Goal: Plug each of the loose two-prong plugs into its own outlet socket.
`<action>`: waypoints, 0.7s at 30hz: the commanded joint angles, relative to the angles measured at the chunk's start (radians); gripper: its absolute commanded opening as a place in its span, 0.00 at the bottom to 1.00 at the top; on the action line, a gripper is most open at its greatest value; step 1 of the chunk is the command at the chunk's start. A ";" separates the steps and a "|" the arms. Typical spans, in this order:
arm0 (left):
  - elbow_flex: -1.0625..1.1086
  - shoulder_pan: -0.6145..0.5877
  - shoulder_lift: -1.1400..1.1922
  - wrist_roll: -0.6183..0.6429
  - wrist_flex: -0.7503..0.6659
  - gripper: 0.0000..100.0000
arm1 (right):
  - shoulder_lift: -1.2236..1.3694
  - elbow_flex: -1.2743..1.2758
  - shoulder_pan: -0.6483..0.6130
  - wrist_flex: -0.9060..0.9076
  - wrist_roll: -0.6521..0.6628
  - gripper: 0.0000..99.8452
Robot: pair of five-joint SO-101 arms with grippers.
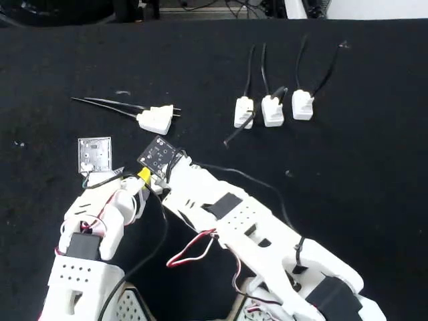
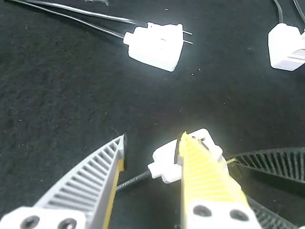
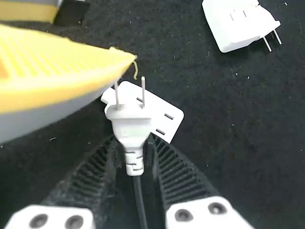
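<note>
Black tabletop (image 1: 374,200): right gripper (image 3: 132,142) gripped a two-prong plug (image 3: 128,125), prongs near an outlet socket (image 3: 167,119); left gripper (image 2: 152,139), jaws apart, sat low beside that socket.

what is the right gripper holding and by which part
A plug, pinched in the right gripper by its ribbed neck at the cord end; the prongs stick out free.

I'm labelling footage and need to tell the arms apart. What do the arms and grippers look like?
The left arm and right arm are white shells with black motors and looping red, white and black wires. The left gripper has grey ribbed fingers faced yellow; the right gripper has black ribbed ones.
</note>
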 commanded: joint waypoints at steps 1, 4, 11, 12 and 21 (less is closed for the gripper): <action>-0.019 0.013 -0.011 -0.014 -0.023 0.19 | -0.004 -0.062 -0.017 -0.012 -0.006 0.01; 0.002 0.013 -0.009 -0.014 -0.054 0.19 | -0.004 -0.061 -0.017 -0.012 -0.006 0.01; 0.018 0.015 -0.005 -0.014 -0.068 0.19 | -0.008 -0.058 -0.049 -0.011 -0.006 0.01; 0.018 0.015 -0.005 -0.014 -0.068 0.19 | -0.018 -0.054 -0.049 -0.011 -0.006 0.01; 0.018 0.015 -0.003 -0.014 -0.063 0.19 | -0.257 0.007 -0.049 0.087 -0.052 0.01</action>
